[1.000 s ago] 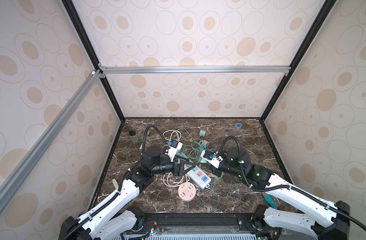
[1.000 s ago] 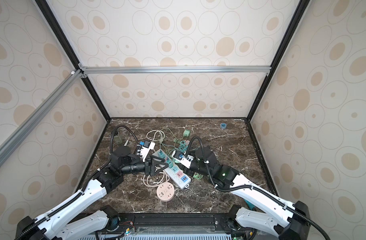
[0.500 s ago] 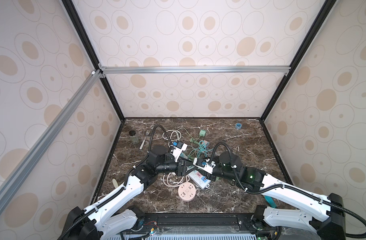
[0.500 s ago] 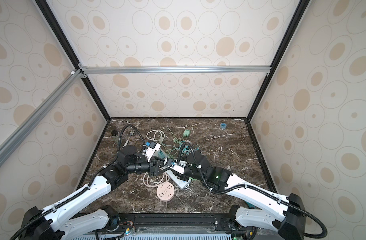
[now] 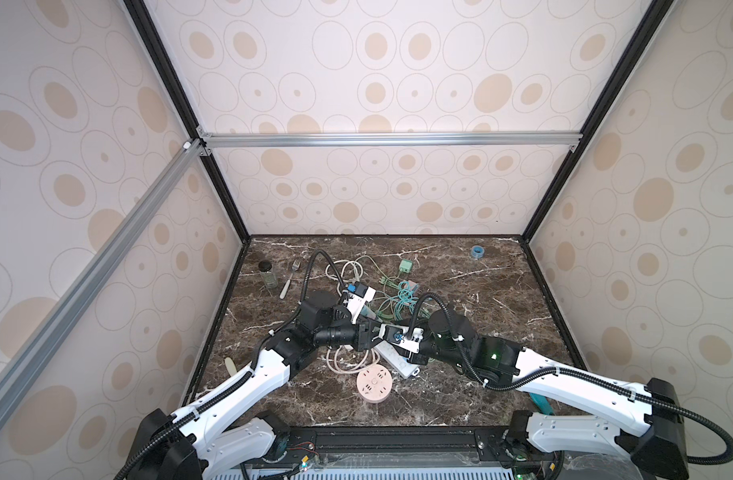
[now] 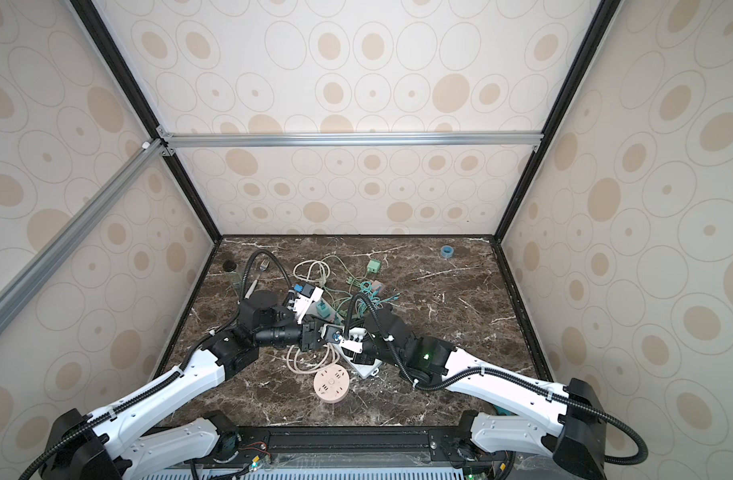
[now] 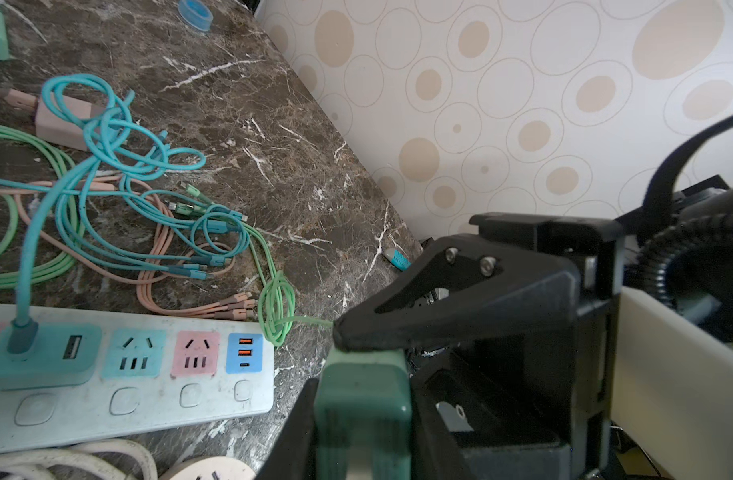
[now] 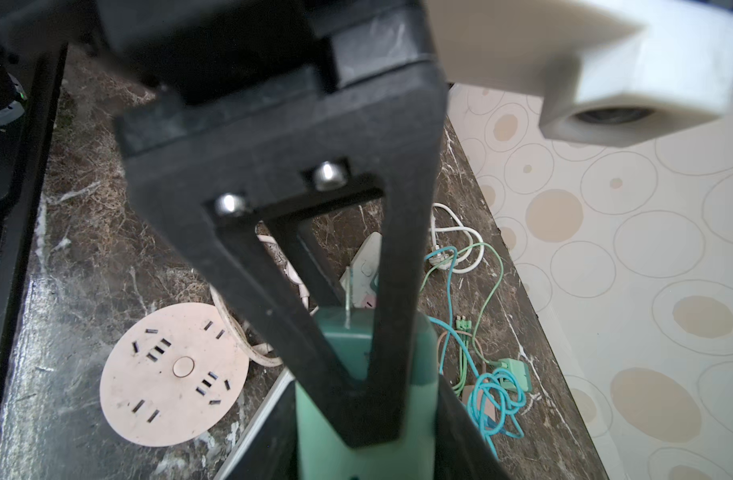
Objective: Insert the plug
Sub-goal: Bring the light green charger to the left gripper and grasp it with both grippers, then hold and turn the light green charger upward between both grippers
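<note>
Left pincer comes in from wide open, jaws now pressed on sides of green plug. Right pincer clamps same plug. Power strip lies beneath pincers. Likely handover; insertion pending.

plug: cut by frame edge, sides behind my fingers | strip: one end out of frame | both top views: plug too small to make out

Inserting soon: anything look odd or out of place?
Both the left pincer and right pincer clamp one green plastic plug adapter; teal, green and pink cables lie tangled beside the white power strip, possible snag.
</note>
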Motion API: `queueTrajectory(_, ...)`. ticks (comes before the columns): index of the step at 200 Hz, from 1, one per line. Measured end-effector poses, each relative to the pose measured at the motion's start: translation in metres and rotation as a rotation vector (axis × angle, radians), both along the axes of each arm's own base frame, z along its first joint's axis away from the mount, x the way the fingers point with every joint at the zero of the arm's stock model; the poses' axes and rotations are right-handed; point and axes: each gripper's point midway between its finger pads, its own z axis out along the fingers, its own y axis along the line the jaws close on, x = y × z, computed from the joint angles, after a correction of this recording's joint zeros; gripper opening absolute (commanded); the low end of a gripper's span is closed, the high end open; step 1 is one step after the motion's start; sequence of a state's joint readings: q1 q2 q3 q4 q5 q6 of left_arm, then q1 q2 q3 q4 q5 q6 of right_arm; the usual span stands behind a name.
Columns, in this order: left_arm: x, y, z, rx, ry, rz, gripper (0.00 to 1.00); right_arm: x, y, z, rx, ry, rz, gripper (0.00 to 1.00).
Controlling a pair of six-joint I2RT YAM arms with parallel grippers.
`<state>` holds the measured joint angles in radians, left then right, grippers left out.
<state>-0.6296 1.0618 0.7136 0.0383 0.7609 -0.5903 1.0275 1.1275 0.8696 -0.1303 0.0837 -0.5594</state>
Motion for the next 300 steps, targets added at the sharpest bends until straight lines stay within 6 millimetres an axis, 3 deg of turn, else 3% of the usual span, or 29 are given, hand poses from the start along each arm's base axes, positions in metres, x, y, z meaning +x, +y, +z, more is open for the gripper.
queueTrajectory(37,-0.001,0.0,0.003,-0.003,-0.027,-0.003,0.07,0.002,-0.004,0.002,0.038,0.018,-0.044,0.62)
queueTrajectory(48,-0.001,0.0,0.005,-0.004,-0.039,0.001,0.0,0.002,-0.008,0.006,0.063,0.035,-0.073,0.64)
queueTrajectory(81,0.004,0.004,0.018,-0.021,-0.094,0.043,0.0,-0.008,-0.028,0.024,0.186,0.144,-0.156,0.67)
queueTrajectory(105,0.009,0.007,0.029,-0.043,-0.15,0.079,0.0,-0.031,-0.043,0.036,0.348,0.263,-0.152,0.69)
queueTrajectory(128,0.015,0.009,0.037,-0.065,-0.196,0.112,0.0,-0.053,-0.047,0.027,0.493,0.406,-0.11,0.67)
queueTrajectory(185,0.015,0.01,0.051,-0.201,-0.268,0.132,0.0,-0.069,-0.017,-0.001,0.68,0.686,-0.029,0.56)
queueTrajectory(223,0.008,0.009,0.075,-0.293,-0.323,0.105,0.0,-0.064,0.005,0.021,0.822,0.751,0.075,0.55)
queueTrajectory(259,-0.002,0.011,0.092,-0.352,-0.367,0.078,0.0,-0.052,0.0,0.041,0.942,0.739,0.112,0.6)
queueTrajectory(300,-0.013,0.012,0.104,-0.412,-0.394,0.039,0.0,-0.056,-0.003,0.064,1.002,0.71,0.187,0.64)
